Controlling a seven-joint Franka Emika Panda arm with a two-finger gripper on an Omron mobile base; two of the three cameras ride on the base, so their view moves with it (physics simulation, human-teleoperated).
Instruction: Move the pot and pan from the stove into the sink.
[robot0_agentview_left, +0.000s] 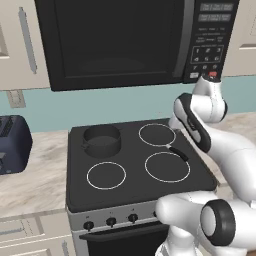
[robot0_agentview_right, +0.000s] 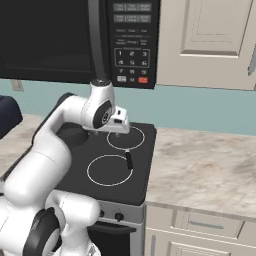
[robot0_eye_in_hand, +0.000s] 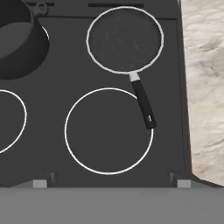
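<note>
Front burners of the stove (robot0_eye_in_hand: 57, 144) lie bare — pot (robot0_eye_in_hand: 15, 41) and pan (robot0_eye_in_hand: 125, 39) crowd the back.

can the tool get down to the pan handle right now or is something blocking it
Probably yes. The tool hangs open above the stove, and the pan handle lies bare below it; the pot sits well to one side.

You are looking at a matt dark pot (robot0_eye_in_hand: 15, 41), a speckled rough-looking pan (robot0_eye_in_hand: 125, 38), a smooth black glass stove (robot0_eye_in_hand: 57, 109), and marbled stone-like counter (robot0_eye_in_hand: 204, 87).
</note>
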